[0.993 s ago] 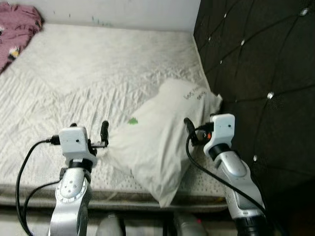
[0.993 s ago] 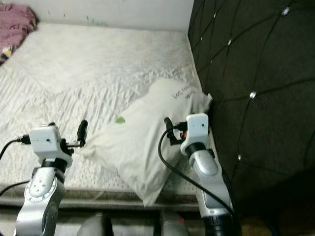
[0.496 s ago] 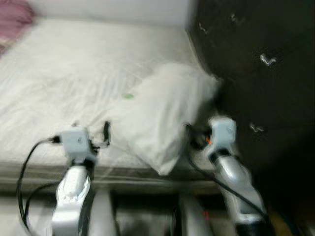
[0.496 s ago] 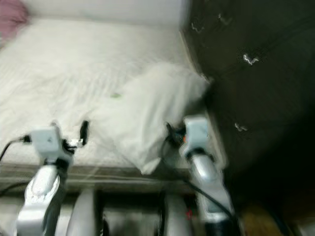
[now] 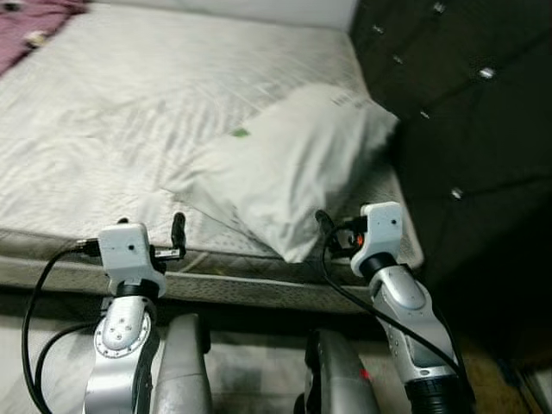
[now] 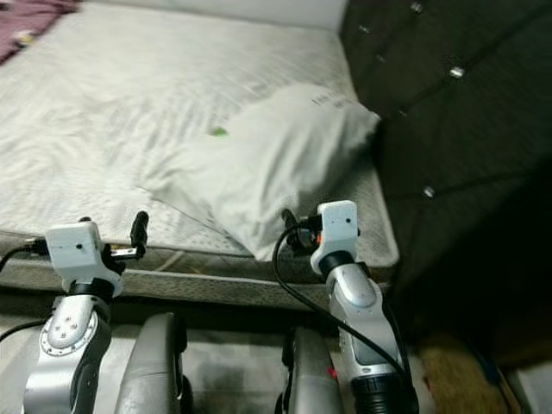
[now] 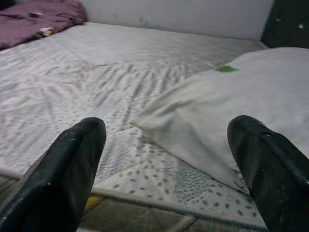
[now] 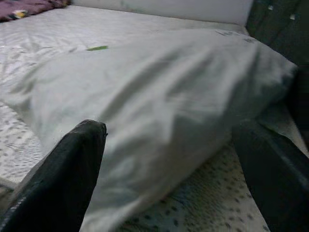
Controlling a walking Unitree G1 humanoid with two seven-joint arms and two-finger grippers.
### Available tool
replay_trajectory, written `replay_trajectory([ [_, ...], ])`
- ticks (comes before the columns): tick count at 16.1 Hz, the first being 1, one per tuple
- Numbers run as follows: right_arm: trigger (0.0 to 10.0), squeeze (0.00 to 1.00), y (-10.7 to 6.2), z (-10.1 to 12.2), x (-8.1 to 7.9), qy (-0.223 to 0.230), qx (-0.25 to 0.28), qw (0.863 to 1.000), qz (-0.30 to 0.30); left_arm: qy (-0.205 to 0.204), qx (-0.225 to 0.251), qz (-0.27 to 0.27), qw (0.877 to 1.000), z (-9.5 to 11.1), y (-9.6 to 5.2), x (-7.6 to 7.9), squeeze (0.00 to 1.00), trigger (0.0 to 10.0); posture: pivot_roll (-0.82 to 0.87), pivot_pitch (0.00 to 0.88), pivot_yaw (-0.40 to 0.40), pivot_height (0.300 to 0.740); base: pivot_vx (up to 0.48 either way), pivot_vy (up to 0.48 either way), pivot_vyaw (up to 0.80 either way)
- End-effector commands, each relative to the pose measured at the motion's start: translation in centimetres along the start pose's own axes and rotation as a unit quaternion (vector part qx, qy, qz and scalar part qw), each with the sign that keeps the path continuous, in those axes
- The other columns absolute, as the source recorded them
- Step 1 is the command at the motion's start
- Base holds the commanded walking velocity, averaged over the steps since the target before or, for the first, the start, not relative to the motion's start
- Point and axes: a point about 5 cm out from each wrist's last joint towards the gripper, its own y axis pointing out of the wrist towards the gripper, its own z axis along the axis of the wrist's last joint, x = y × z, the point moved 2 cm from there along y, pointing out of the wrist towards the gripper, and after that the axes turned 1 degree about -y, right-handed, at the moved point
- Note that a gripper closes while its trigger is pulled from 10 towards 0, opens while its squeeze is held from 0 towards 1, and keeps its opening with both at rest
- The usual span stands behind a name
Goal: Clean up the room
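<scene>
Currently, the bed (image 5: 129, 103) spans most of the head views, its mattress covered by a pale quilted sheet with a dotted pattern along the near edge. A dark tufted headboard (image 5: 466, 103) with shiny buttons stands along the bed's right side. A light wall (image 7: 183, 17) closes the far end of the bed.

A white pillow (image 5: 285, 164) lies on the mattress at the right, close against the headboard. It lies at a slant, with one corner at the near edge of the bed and the opposite corner toward the headboard. A small green mark (image 5: 241, 133) shows on its upper surface, and dark lettering (image 5: 349, 102) shows near its far corner. A crumpled purple cloth (image 7: 38, 19) lies at the far left corner of the bed, well apart from the pillow.

The left gripper (image 7: 171, 174) is held low at the near edge of the bed, left of the pillow and not touching it. Its fingers (image 7: 63, 169) are spread wide with nothing between them; the mattress and the pillow's near corner show through the gap.

The right gripper (image 8: 178, 174) is held at the near edge of the bed, just beside the pillow's near corner. Its fingers (image 8: 63, 174) are likewise spread wide, and the pillow's side fills the gap. Contact with the pillow cannot be determined.
</scene>
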Motion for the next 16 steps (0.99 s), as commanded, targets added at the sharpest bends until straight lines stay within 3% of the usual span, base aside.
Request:
replay_trajectory([
  [1, 10.0, 0.00, 0.40, 0.27, 0.05, -0.003, -0.001, 1.000, 0.005, -0.001, 0.011, -0.004, 1.000, 0.57, 0.16, 0.06, 0.00, 10.0, -0.03, 0.087, -0.066, 0.596, 0.000, 0.000, 0.00],
  [4, 10.0, 0.00, 0.38, 0.34, 0.11, 0.000, 0.002, 1.000, 0.003, 0.004, 0.014, -0.005, 1.000, 0.65, 0.19, -0.01, 0.00, 10.0, -0.03, 0.086, -0.063, 0.573, 0.274, 0.000, 0.00],
  [10, 10.0, 0.00, 0.31, 0.34, 0.25, -0.003, 0.001, 1.000, -0.001, -0.003, 0.010, -0.015, 1.000, 0.48, 0.14, 0.25, 0.00, 10.0, -0.04, 0.089, -0.060, 0.573, 0.214, 0.000, 0.00],
  [16, 10.0, 0.00, 0.35, 0.23, 0.14, -0.003, -0.003, 1.000, 0.001, -0.003, 0.011, -0.019, 1.000, 0.53, 0.09, 0.29, 0.00, 10.0, -0.04, 0.090, -0.060, 0.573, 0.426, 0.000, 0.00],
])
